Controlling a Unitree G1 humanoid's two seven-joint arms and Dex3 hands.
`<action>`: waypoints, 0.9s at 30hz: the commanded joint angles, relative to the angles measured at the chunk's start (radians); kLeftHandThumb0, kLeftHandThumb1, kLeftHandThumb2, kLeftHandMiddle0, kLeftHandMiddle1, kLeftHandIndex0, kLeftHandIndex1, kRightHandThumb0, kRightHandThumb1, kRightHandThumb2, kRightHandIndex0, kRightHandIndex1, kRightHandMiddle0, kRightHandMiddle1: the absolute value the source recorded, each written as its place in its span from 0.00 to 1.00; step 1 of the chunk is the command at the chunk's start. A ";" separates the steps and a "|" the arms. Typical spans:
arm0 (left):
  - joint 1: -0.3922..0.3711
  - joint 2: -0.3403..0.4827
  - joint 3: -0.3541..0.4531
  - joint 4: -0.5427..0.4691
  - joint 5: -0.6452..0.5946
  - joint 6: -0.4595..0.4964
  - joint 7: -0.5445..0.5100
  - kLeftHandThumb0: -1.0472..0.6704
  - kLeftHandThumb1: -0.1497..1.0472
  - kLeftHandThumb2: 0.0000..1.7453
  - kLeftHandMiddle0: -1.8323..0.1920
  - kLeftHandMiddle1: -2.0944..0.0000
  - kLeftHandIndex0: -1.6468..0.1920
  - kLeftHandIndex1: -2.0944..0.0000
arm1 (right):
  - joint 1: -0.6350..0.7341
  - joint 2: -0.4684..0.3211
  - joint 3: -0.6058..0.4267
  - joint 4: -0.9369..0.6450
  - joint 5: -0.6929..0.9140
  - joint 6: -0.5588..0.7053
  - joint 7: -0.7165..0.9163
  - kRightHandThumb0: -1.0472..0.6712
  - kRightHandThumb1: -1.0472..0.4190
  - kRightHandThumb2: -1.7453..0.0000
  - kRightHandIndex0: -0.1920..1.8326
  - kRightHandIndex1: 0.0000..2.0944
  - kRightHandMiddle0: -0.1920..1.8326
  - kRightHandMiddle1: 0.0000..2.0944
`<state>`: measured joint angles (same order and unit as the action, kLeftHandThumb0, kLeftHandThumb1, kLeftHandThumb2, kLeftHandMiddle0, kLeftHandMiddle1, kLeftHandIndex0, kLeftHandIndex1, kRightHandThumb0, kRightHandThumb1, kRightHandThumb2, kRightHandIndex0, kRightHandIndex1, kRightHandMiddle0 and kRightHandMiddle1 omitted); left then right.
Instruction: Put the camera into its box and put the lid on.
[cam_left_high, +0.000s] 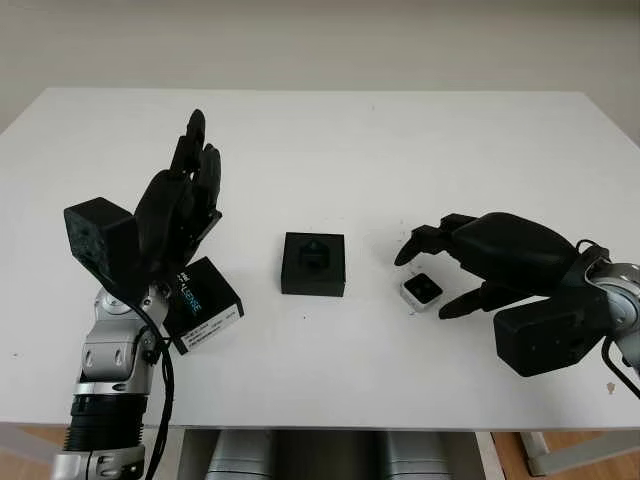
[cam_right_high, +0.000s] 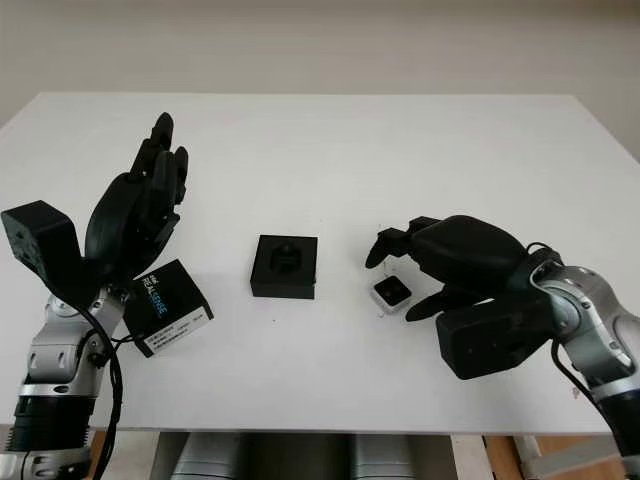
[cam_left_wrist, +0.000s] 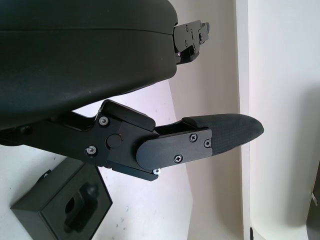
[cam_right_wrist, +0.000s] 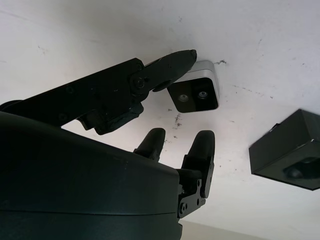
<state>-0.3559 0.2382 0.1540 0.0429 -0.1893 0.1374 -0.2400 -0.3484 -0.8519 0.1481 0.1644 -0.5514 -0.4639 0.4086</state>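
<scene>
Reaching over the camera (cam_left_high: 422, 290) with the right hand (cam_left_high: 440, 270), released, one fingertip at its edge.
The box (cam_left_high: 313, 264) sits mid-surface (cam_left_high: 400, 150); lid (cam_left_high: 203, 305) lies left under the raised, released left hand (cam_left_high: 185, 195).

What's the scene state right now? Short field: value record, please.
camera: small silver camera on the white table, right of the box
box: open black box at table centre, black insert visible, nothing in it
lid: black printed lid lying on the table left of the box
right hand: right hand open around the camera, one fingertip at its edge, not lifted
left hand: left hand open, raised above the lid
task progress: camera not yet in box, lid off
</scene>
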 joint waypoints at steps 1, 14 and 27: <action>0.001 0.011 0.001 -0.022 0.005 0.004 0.003 0.12 1.00 0.35 1.00 1.00 1.00 1.00 | -0.023 0.011 0.010 0.016 -0.011 -0.018 -0.017 0.33 0.12 0.97 0.20 0.46 0.19 0.48; 0.014 0.012 0.004 -0.042 0.000 0.021 0.002 0.12 1.00 0.34 1.00 1.00 1.00 1.00 | -0.043 0.016 0.035 0.030 -0.043 -0.012 -0.026 0.35 0.11 0.97 0.20 0.46 0.20 0.48; 0.017 0.012 0.002 -0.048 0.003 0.021 0.002 0.12 1.00 0.33 1.00 1.00 1.00 1.00 | -0.039 0.015 0.035 0.047 -0.042 -0.027 -0.050 0.36 0.12 0.97 0.22 0.51 0.22 0.55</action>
<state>-0.3430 0.2432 0.1551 0.0133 -0.1890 0.1610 -0.2388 -0.3751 -0.8417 0.1838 0.2074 -0.5941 -0.4821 0.3677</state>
